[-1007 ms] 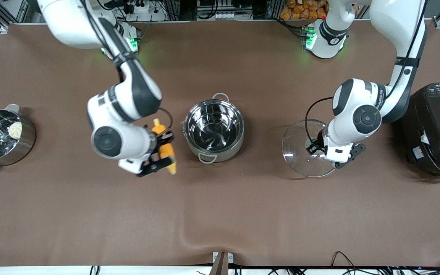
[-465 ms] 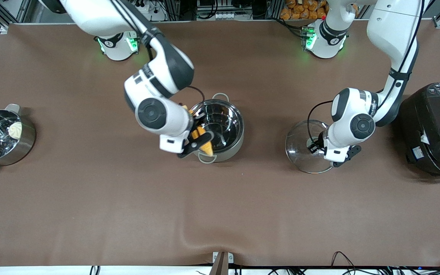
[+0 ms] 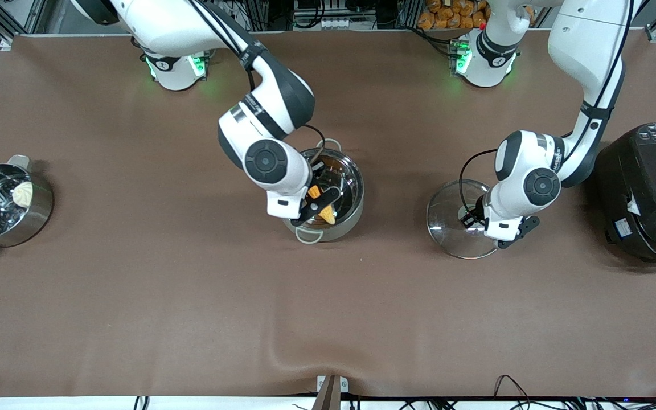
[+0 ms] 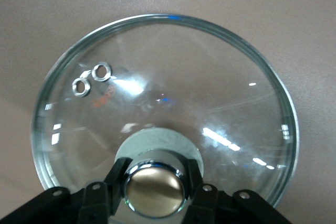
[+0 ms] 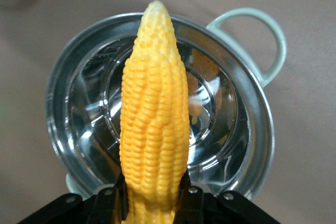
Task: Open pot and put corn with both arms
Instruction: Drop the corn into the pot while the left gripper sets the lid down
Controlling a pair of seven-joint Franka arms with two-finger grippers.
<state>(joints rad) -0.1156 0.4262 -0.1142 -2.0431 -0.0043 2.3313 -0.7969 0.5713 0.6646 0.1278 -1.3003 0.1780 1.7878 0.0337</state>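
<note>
The shiny steel pot [image 3: 346,196] stands open at the table's middle. My right gripper [image 3: 319,205] is shut on the yellow corn cob [image 3: 326,214] and holds it over the pot's open mouth. In the right wrist view the corn [image 5: 155,114] lies across the pot's mouth, its tip toward the far rim. The clear glass lid [image 3: 447,219] rests on the table toward the left arm's end. My left gripper [image 3: 470,219] is shut on its brass-coloured knob [image 4: 154,190], and the lid's glass [image 4: 210,87] fills the left wrist view.
A steel pot with a perforated insert and a white bun [image 3: 6,202] stands at the right arm's end of the table. A big black cooker [image 3: 650,191] stands at the left arm's end, close to the left arm.
My right gripper has carried the corn from beside the pot to over its open mouth. My left gripper has lowered the lid toward the table.
</note>
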